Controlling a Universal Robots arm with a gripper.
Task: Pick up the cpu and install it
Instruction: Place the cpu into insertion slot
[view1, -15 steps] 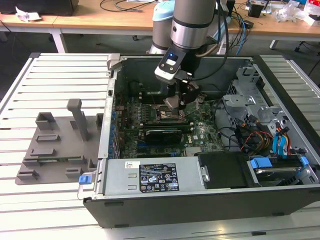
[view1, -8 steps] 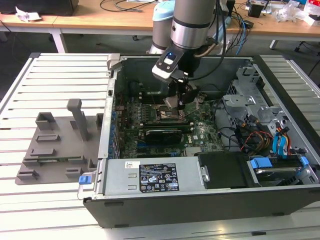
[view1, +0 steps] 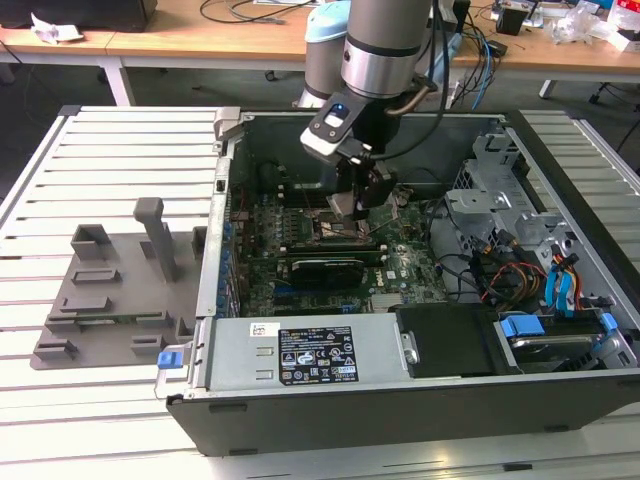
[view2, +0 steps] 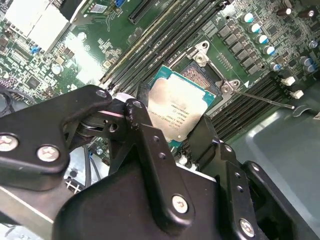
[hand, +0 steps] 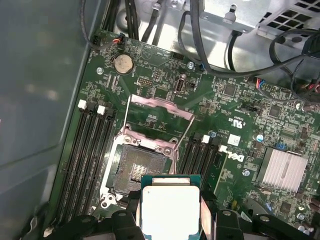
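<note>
The cpu (hand: 170, 206), a thin square chip with a silvery top plate and a green rim, is held at two opposite edges by my gripper (hand: 170, 214), which is shut on it. In the second wrist view the cpu (view2: 178, 107) sits between the black fingers (view2: 150, 145) of the gripper (view2: 172, 122). It hangs just above and beside the open dark socket (hand: 136, 169), whose metal load plate (hand: 159, 111) is lifted. In the exterior view my gripper (view1: 356, 208) is lowered inside the computer case (view1: 300, 365), over the socket (view1: 335, 232) on the green motherboard.
Memory slots (hand: 90, 150) flank the socket on both sides. A silver heatsink (hand: 284, 169) and cable bundles (hand: 240, 55) lie nearby. On the slatted table at the exterior view's left stands a grey fixture tray (view1: 110, 290) with upright blocks. Drive bays (view1: 520, 215) occupy the case's right side.
</note>
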